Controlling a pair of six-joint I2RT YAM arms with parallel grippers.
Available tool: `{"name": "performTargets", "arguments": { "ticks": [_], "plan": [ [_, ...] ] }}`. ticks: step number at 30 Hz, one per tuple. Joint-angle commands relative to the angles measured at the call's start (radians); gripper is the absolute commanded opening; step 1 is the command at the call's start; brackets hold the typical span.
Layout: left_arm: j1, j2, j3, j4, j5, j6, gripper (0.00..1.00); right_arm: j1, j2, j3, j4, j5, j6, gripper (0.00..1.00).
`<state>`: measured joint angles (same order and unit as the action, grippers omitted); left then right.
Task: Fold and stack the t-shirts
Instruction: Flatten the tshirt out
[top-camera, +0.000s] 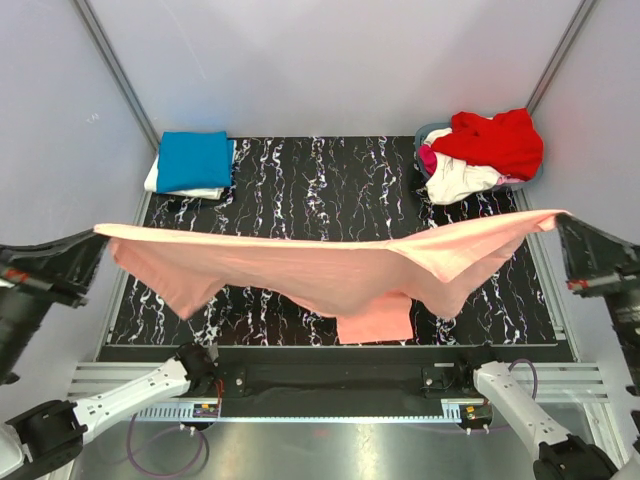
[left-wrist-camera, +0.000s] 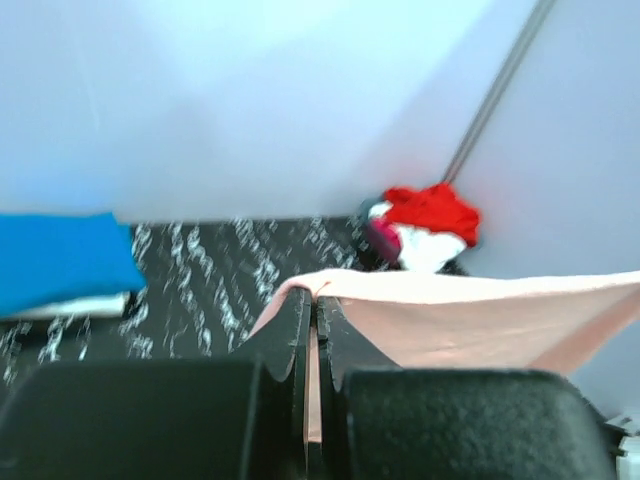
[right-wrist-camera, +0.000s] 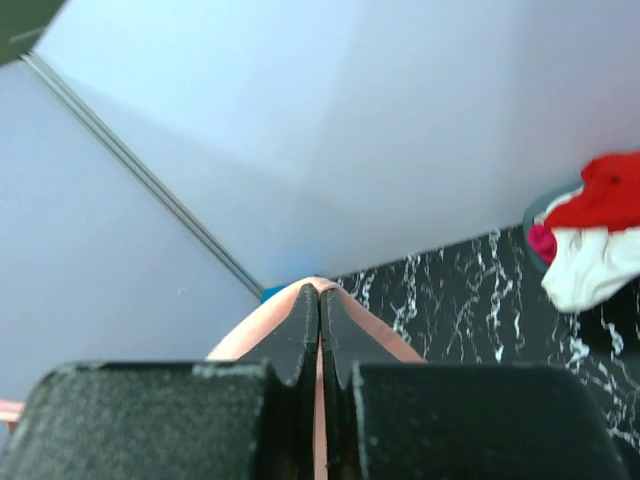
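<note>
Slippage is my worry: left gripper (left-wrist-camera: 312, 305) and right gripper (right-wrist-camera: 319, 295) each have fingers pressed together on an edge of the salmon-pink t-shirt (top-camera: 330, 265), stretched between them above the black marbled table (top-camera: 300, 170), middle sagging low. A thin pinch could let go, or uneven lowering could crease it. Blue t-shirt (top-camera: 195, 160) lies folded at the far left corner, a red t-shirt (top-camera: 495, 140) tops the heap in a basket (top-camera: 424, 133) far right; pale walls (top-camera: 320, 60) close round

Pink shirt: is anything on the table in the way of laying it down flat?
Nothing visible. The pink shirt hangs between the left gripper and right gripper above the table. The blue shirt and the basket sit in the far corners, beyond it. The table beneath is only partly hidden.
</note>
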<state>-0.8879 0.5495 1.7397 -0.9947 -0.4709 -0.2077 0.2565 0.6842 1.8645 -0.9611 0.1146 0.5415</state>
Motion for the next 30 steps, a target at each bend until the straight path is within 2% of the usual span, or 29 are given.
{"name": "performTargets", "arguments": {
  "ticks": [1,5,9,13,17,18,21,22,24,25,26,27,29,30],
  "plan": [
    [0.004,0.004,0.075,0.099,0.09,0.112,0.0,0.006,0.012,0.102,0.076,0.068,-0.089,0.0],
    [0.004,0.023,0.161,0.087,0.152,0.148,0.0,0.006,0.073,0.263,0.012,0.141,-0.11,0.0],
    [0.004,0.015,0.143,0.116,0.166,0.166,0.01,0.006,0.112,0.311,0.039,0.14,-0.132,0.0],
    [0.004,0.045,0.008,0.136,0.094,0.182,0.01,0.006,0.222,0.309,0.045,0.157,-0.152,0.0],
    [0.003,0.104,-0.157,0.171,-0.071,0.179,0.0,0.006,0.397,0.331,-0.037,0.212,-0.147,0.0],
    [0.003,0.137,-0.222,0.183,-0.139,0.179,0.0,0.004,0.458,0.297,-0.037,0.215,-0.135,0.0],
    [0.006,0.219,-0.314,0.208,-0.216,0.18,0.0,0.006,0.54,0.204,0.01,0.185,-0.117,0.0],
    [0.013,0.243,-0.345,0.238,-0.233,0.189,0.0,0.006,0.617,0.156,0.033,0.186,-0.104,0.0],
    [0.122,0.329,-0.417,0.269,-0.163,0.191,0.0,0.006,0.723,0.142,0.041,0.163,-0.097,0.0],
    [0.198,0.37,-0.431,0.301,-0.097,0.183,0.0,0.006,0.841,0.142,0.05,0.157,-0.078,0.0],
    [0.378,0.416,-0.443,0.318,0.076,0.176,0.0,0.006,0.904,0.148,0.061,0.152,-0.069,0.0],
    [0.462,0.535,-0.456,0.335,0.151,0.169,0.0,0.006,0.97,0.156,0.073,0.171,-0.057,0.0],
    [0.609,0.689,-0.43,0.358,0.195,0.157,0.0,-0.008,1.191,0.24,0.114,0.189,-0.04,0.0],
    [0.641,0.852,-0.36,0.366,0.208,0.159,0.0,-0.017,1.281,0.315,0.096,0.188,-0.038,0.0]
  ]
}}
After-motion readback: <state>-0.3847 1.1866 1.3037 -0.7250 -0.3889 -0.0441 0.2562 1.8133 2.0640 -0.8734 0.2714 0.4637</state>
